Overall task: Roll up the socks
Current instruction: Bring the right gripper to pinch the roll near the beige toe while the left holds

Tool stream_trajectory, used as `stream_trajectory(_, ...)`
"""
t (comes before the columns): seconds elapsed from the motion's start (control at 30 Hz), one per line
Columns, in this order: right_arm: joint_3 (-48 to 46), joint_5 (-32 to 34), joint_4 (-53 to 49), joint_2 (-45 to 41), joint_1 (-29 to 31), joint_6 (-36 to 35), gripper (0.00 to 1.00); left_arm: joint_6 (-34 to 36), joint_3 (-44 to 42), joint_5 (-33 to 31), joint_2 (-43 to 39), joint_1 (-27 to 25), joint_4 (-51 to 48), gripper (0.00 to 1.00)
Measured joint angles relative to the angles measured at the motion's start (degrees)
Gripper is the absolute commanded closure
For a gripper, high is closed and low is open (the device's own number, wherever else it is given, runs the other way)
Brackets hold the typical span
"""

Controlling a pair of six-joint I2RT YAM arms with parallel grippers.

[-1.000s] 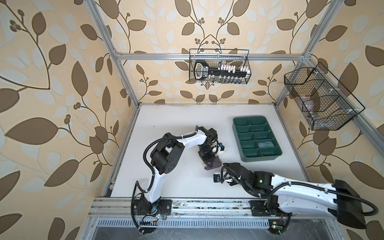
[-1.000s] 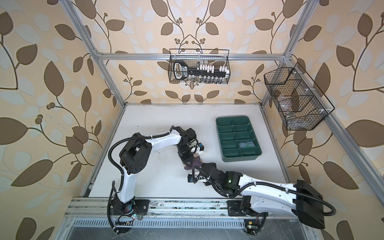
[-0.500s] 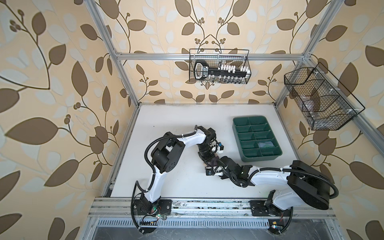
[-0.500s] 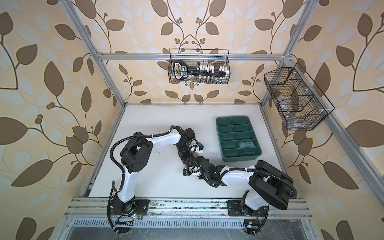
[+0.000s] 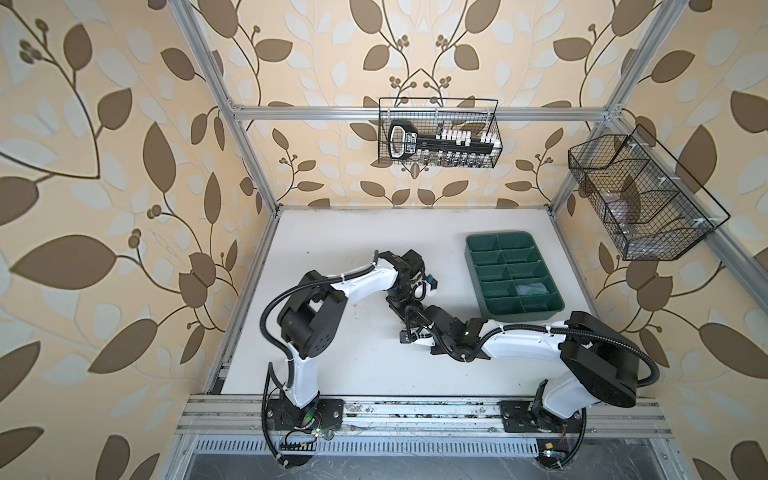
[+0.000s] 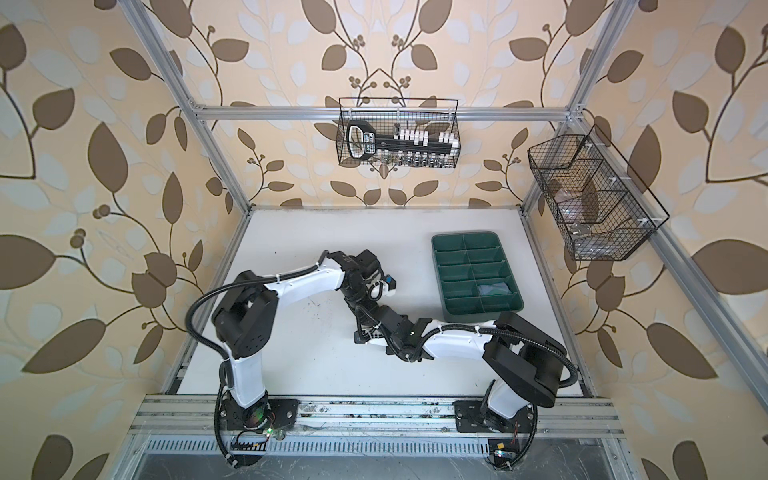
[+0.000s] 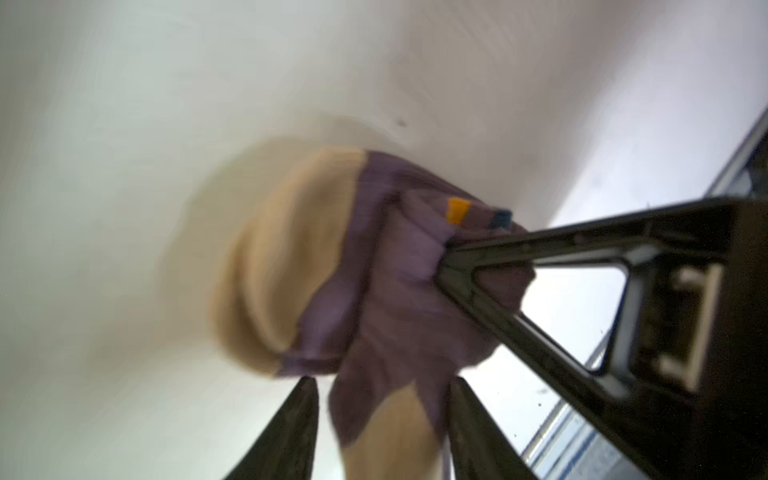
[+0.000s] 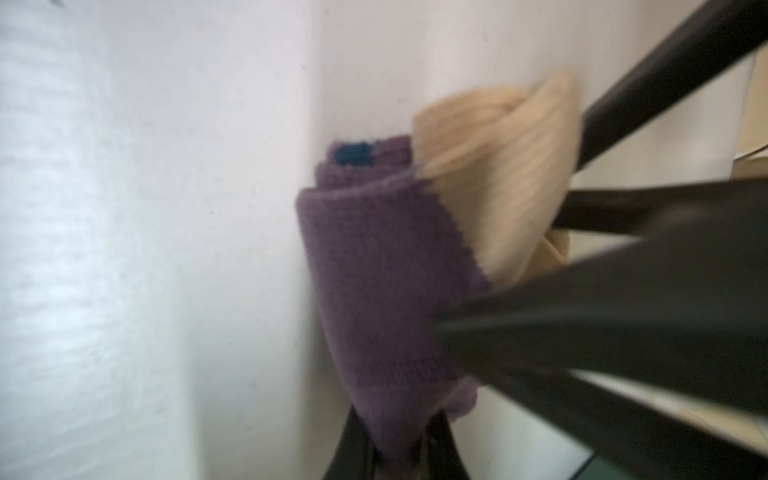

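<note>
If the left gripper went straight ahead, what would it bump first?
Probably the purple sock: it hangs ahead of the left gripper, whose jaws stand open. The right gripper pinches it.

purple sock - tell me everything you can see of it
The purple sock is ribbed knit, purple with tan toe and heel and small orange and navy marks. It is bunched into a loose roll over the white table. The right gripper is shut on its purple end; the left gripper straddles it, jaws apart.
</note>
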Motion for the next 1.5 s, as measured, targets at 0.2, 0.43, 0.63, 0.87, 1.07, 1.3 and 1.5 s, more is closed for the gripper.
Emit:
stream_trajectory(0.2, 7.13, -10.6, -12.07, 1.7, -2.03, 3.43, 1.0, -3.28, -6.27, -17.22, -22.32, 4.63, 7.89, 0.44)
stream_trajectory(0.43, 21.24, -24.39, -29.44, 10.6, -8.9, 6.71, 1.0, 1.68, -13.81, -27.36, -49.75, 4.81, 11.98, 0.36)
stream_trajectory(0.63, 30.49, -33.4, -39.19, 18.25, -14.05, 6.6, 1.0, 10.84, -16.59, -15.72, -60.26, 3.41, 9.51, 0.31)
stream_trajectory(0.87, 36.5, -37.77, -45.46, 23.52, -16.74, 5.42, 0.96, 19.65, -27.82, -17.11, -54.6, -13.11, 8.61, 0.28)
stream_trajectory(1.07, 37.27, -39.12, -46.4, 24.41, -17.57, 4.04, 0.94, 25.14, -34.8, -24.55, -37.44, -23.82, 15.63, 0.3)
stream_trajectory(1.3, 37.59, -40.68, -46.93, 25.07, -18.4, 2.89, 0.94, 28.35, -34.86, -33.46, -22.77, -24.13, 30.93, 0.42)
stream_trajectory(1.5, 37.79, -42.25, -47.23, 25.55, -19.19, 2.16, 0.93, 29.31, -34.88, -37.83, -15.41, -24.13, 39.39, 0.63)
